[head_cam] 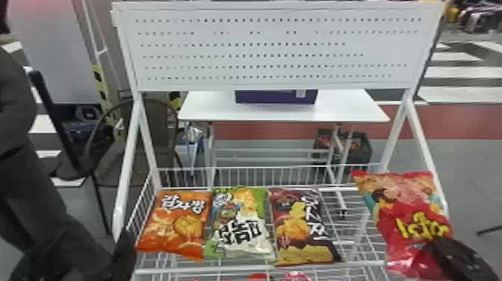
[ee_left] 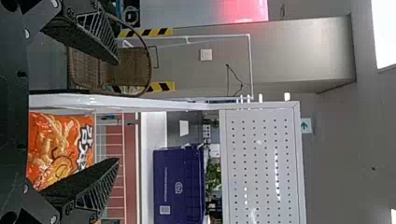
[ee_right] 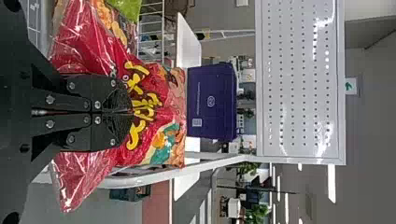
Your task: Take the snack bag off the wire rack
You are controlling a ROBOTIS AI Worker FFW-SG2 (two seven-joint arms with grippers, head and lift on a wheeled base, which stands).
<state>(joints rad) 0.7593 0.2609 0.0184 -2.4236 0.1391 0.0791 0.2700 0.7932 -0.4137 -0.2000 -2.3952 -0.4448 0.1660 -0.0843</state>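
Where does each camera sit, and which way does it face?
On the head: forward and down at the rack; both arms show.
On the left wrist: forward at the white board; open left gripper shows.
On the right wrist: forward at the purple box; right gripper, shut on the red bag.
The wrist views share board and box.

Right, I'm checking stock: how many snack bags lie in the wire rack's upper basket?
3, side by side: orange bag leftmost, green-and-white bag middle, brown bag rightmost. None looks hidden. The red bag is in the right gripper, jaws closed.
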